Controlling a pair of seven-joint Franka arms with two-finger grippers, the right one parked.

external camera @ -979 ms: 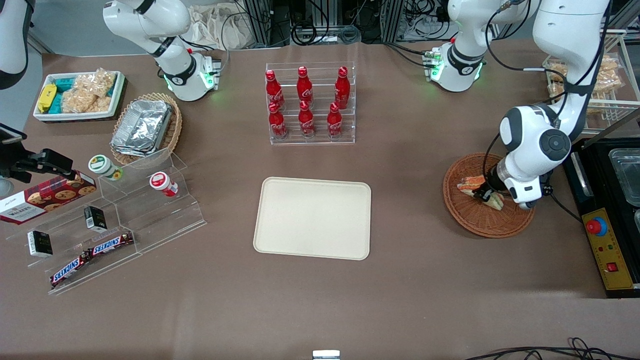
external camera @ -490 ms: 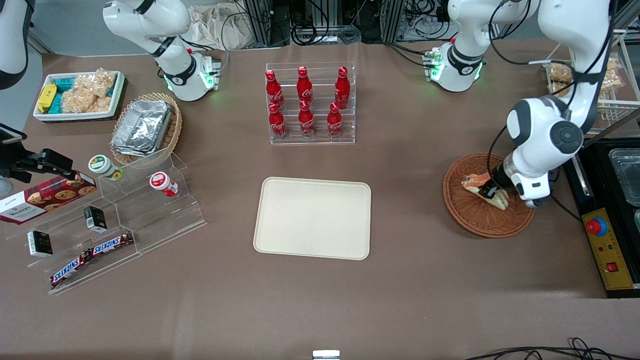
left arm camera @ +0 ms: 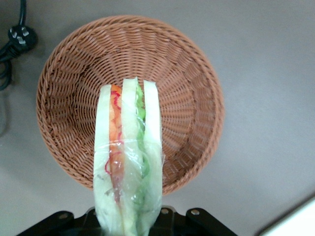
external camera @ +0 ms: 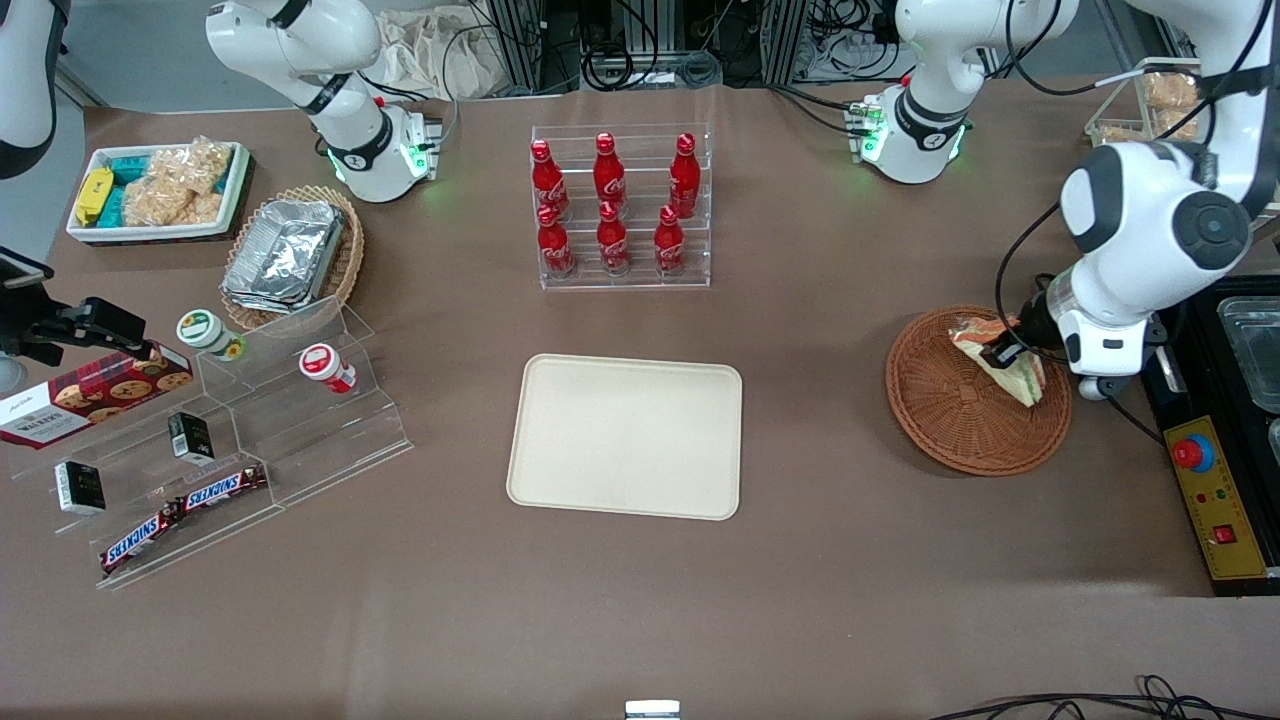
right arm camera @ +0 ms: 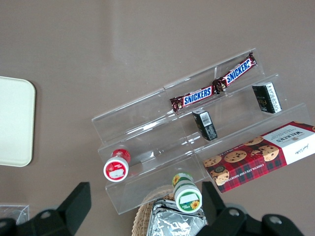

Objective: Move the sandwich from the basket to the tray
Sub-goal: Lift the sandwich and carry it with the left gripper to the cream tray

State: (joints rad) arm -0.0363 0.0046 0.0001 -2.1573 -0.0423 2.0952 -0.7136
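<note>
The pincer (external camera: 1003,352) holds the sandwich (external camera: 1002,358) tight; it is shut on the wrapped end, and the sandwich hangs up in the air over the basket (external camera: 975,390); it does not touch the weave, as the wrist view shows, where the sandwich (left arm camera: 129,157) floats above the basket (left arm camera: 129,101) with the brown bowl bare below it. From the front, the sandwich sits over the 2 o'clock part of the basket, close to the rim; its white bread, orange bits and green bits show through the clear wrap.

So the step in hand looks like the lift; the pick-up seems done and the carry has not begun. The tray (external camera: 627,437) lies flat on the desk (external camera: 800,600), well apart from the basket, out toward 9 o'clock from it as the front camera sees it; nothing lies on the tray.

The next move, I think, calls for a slide through the air toward 9 o'clock until the sandwich is over the middle of the tray; then a slow drop; then the pincer lets go. The sandwich should stay high enough to pass over the basket rim and the low tray rim; the wrap looks soft and slippery, so the hold should stay firm on the way. The path between basket and tray is bare desk, so I see nothing to bump.
</note>
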